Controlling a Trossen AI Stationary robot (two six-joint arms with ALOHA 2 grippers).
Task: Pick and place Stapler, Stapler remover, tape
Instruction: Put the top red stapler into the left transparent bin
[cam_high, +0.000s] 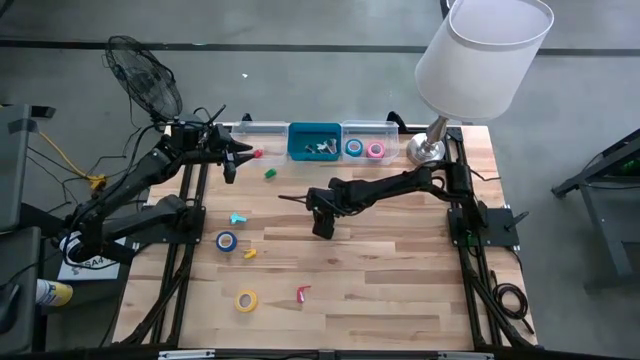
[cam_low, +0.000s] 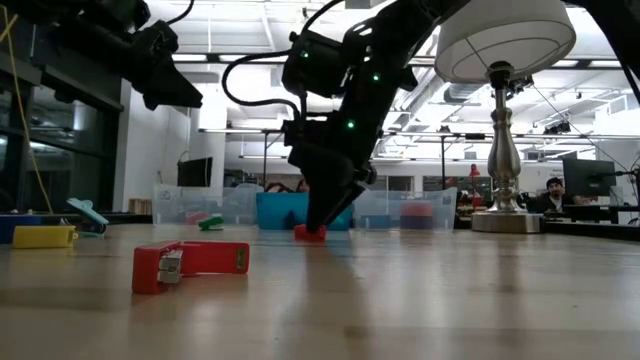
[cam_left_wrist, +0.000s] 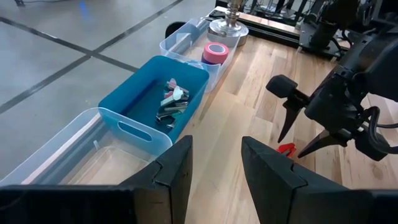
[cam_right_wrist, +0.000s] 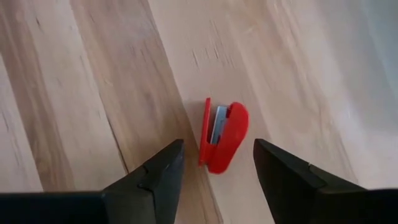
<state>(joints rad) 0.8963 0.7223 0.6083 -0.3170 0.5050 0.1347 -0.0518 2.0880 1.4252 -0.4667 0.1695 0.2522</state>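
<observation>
Fingers (cam_right_wrist: 155, 177) of right gripper (cam_right_wrist: 217, 171) open, straddling red staple remover (cam_right_wrist: 222, 137), not touching.

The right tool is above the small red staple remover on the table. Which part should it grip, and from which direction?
Grip the red staple remover across its short width, near the middle, coming straight down from above. It lies flat on the table, with its long axis pointing between the open fingers of the right tool, so the fingers probably can close on its two long sides.

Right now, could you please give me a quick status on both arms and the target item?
Right end effector open, poised over red staple remover, not gripping. Left end effector open, empty, by the blue bin. Nothing in the way.
</observation>
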